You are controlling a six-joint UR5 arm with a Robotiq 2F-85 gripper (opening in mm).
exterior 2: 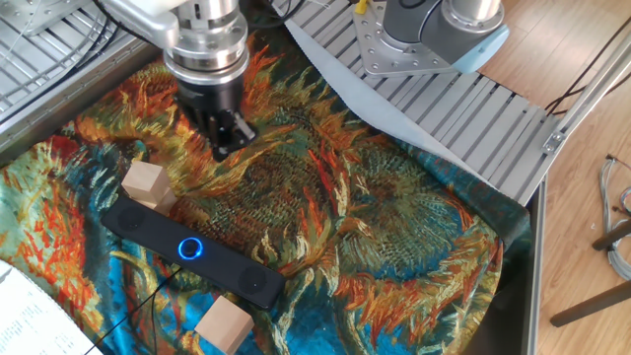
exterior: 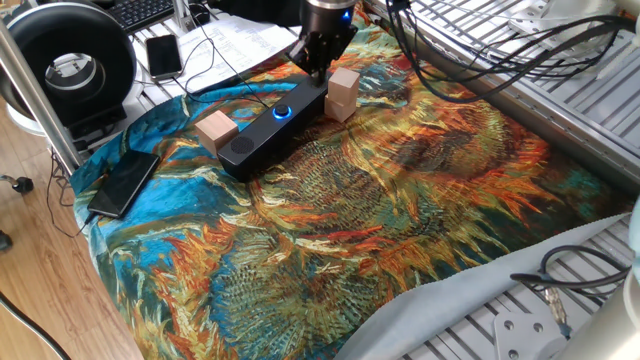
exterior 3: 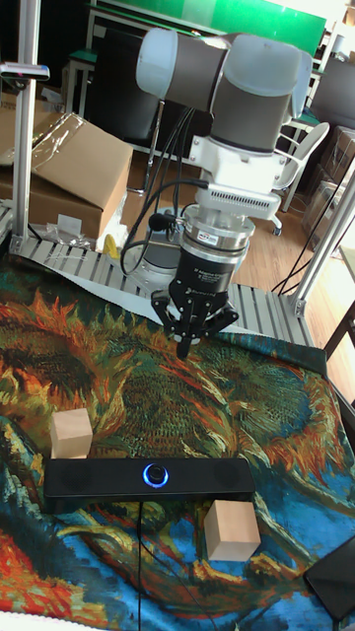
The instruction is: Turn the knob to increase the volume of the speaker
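The speaker (exterior: 272, 122) is a long black bar lying on the sunflower-patterned cloth, also seen in the other fixed view (exterior 2: 192, 251) and the tall view (exterior 3: 148, 481). Its knob (exterior: 283, 112) glows blue at mid-top (exterior 2: 190, 248) (exterior 3: 155, 476). My gripper (exterior 3: 185, 345) hangs above the cloth behind the speaker, apart from the knob, its fingers drawn together to a point with nothing between them. In the fixed views the gripper (exterior: 316, 64) (exterior 2: 225, 146) is near the speaker's far end.
Three pale wooden blocks flank the speaker: a stack of two and a single block (exterior: 342, 92). A flat black phone (exterior: 122, 183) lies at the cloth's left edge and a big black fan (exterior: 70, 62) stands beyond. A cable (exterior: 225, 80) runs to the speaker.
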